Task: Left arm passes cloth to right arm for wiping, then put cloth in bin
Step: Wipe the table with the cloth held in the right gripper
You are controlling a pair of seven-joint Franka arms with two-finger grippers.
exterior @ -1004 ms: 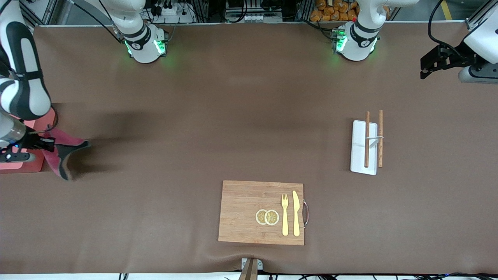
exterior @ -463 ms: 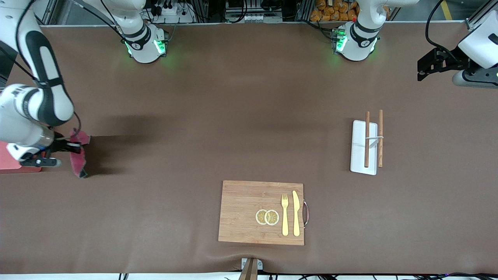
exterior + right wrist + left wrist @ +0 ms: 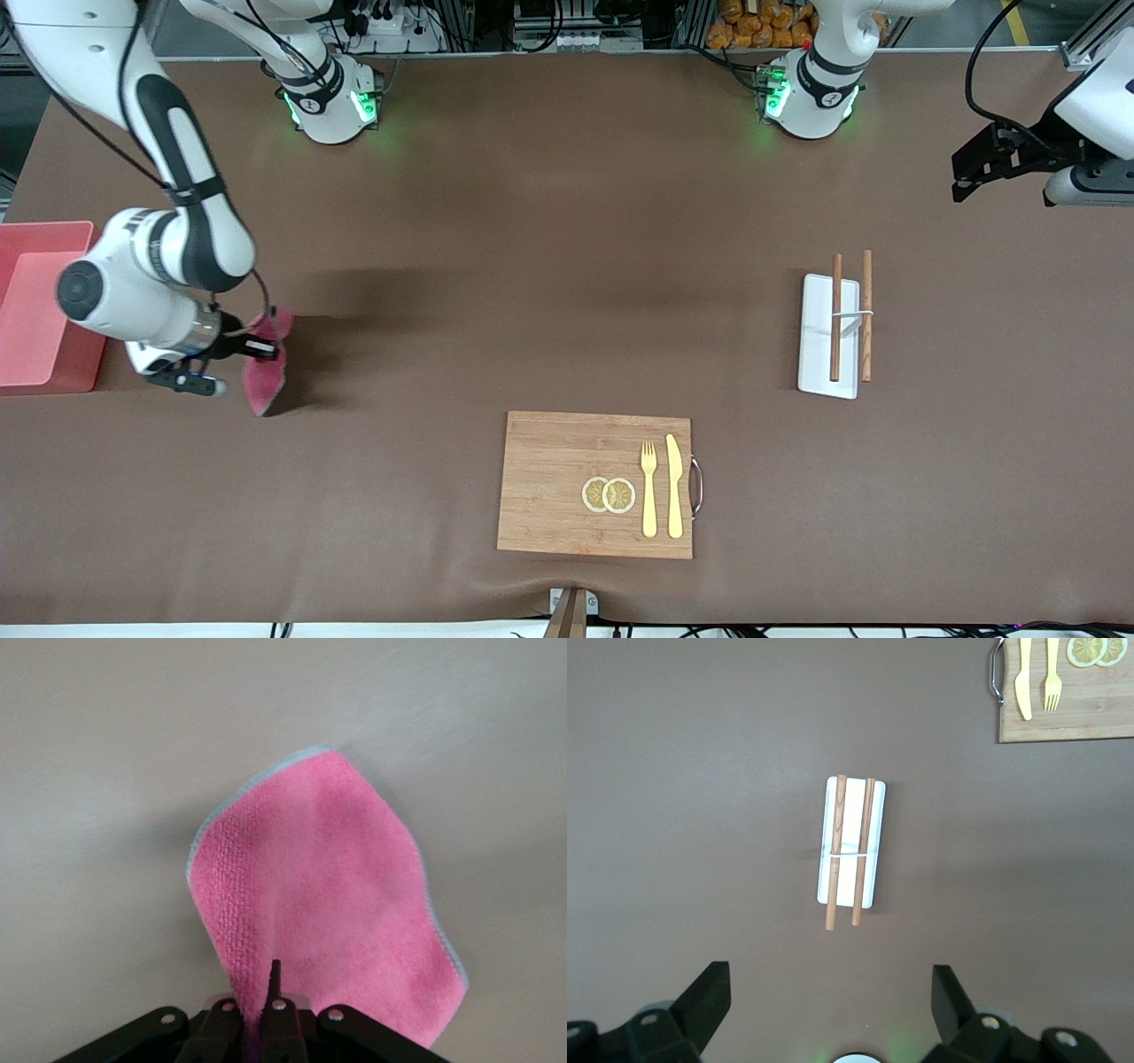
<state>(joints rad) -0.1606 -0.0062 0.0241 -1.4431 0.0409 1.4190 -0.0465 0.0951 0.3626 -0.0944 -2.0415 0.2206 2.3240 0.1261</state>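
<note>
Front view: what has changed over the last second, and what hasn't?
The right gripper, still shut on the cloth, has carried it away from the bin toward the middle of the table, so the bin now shows uncovered. The left gripper stays open, waiting at its own end, shifting only slightly. The wooden board, its fork, knife and lemon slices, and the white tray with chopsticks have not moved.

The cloth [image 3: 323, 904] is soft, nubby pink fabric with a pale stitched edge. The bin [image 3: 35, 306] looks like smooth salmon plastic. A matt brown covering lies over the bench [image 3: 549, 266]. The board [image 3: 595, 485] is grained wood with a metal handle [image 3: 697, 486]. The tray [image 3: 828, 335] is smooth white; the chopsticks [image 3: 850, 315] are brown wood.
</note>
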